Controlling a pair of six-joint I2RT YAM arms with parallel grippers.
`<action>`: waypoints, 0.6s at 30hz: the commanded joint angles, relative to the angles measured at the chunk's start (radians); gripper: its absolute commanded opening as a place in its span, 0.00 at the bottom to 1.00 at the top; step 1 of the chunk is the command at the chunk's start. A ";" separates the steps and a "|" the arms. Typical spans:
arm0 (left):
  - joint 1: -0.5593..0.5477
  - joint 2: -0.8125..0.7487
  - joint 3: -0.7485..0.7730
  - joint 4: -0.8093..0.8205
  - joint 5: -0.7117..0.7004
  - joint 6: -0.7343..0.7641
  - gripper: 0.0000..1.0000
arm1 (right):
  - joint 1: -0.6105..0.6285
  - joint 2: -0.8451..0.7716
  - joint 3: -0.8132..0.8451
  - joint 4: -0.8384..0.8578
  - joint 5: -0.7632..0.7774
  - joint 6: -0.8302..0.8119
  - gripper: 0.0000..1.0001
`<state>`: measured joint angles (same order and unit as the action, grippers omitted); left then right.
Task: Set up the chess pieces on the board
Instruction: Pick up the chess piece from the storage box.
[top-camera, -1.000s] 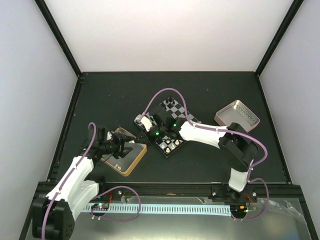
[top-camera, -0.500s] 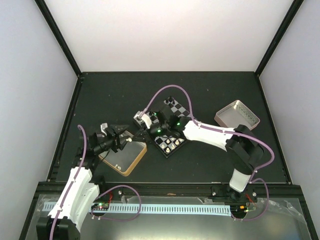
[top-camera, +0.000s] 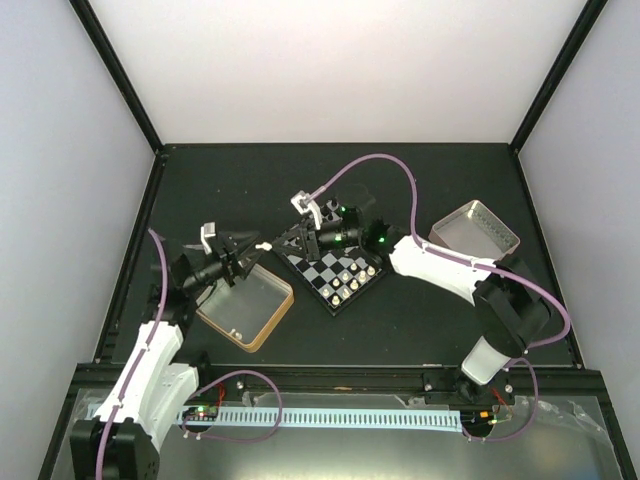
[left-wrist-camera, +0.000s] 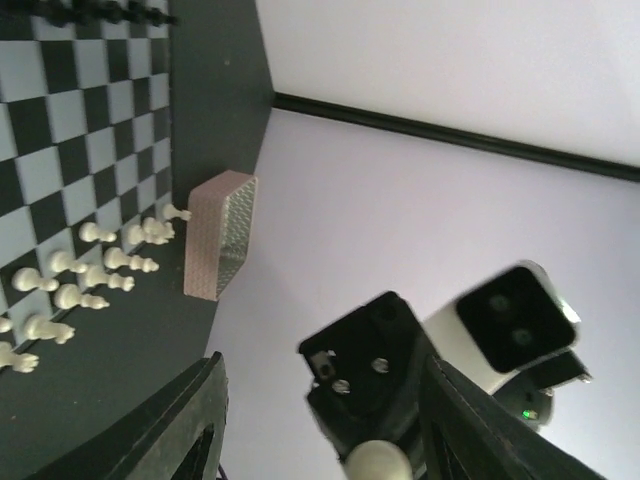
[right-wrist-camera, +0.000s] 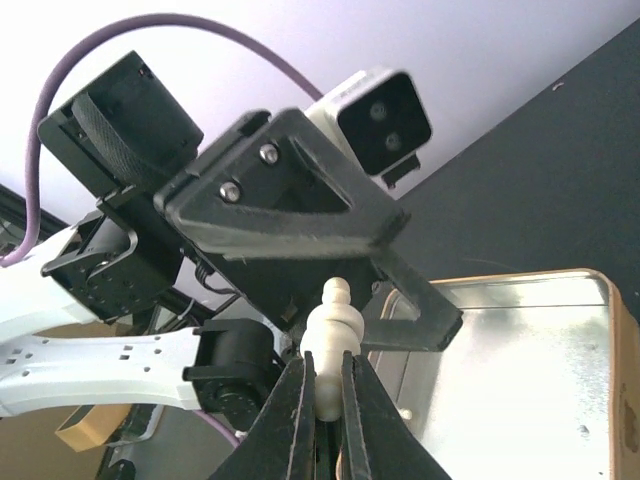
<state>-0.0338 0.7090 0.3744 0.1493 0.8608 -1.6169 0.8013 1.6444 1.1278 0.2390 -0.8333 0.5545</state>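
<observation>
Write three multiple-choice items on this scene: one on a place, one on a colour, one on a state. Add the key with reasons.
1. In the top view, the gold-rimmed rectangular metal tin lies:
A) left of the small black-and-white chequered chessboard
B) right of it
C) on it

2. The tiny chess piece in the right pincer is:
A) black
B) cream-white
C) red

3. The left pincer is:
A) shut on the tin's rim
B) out of every view
C) open

Key:
1 A: the tin shows off the board's left corner.
2 B: the right wrist view shows it pale between closed fingers.
3 C: the left wrist view shows its fingers wide apart.
</observation>
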 joint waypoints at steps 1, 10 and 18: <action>0.005 0.035 0.077 0.121 0.085 -0.014 0.53 | -0.017 -0.020 -0.042 0.126 -0.045 0.076 0.01; 0.004 0.048 0.106 0.057 0.110 0.044 0.40 | -0.037 -0.013 -0.057 0.176 -0.053 0.116 0.01; 0.002 0.058 0.117 -0.001 0.131 0.089 0.35 | -0.044 -0.003 -0.060 0.214 -0.065 0.150 0.01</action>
<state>-0.0338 0.7559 0.4412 0.1848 0.9539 -1.5631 0.7635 1.6440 1.0706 0.3927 -0.8753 0.6838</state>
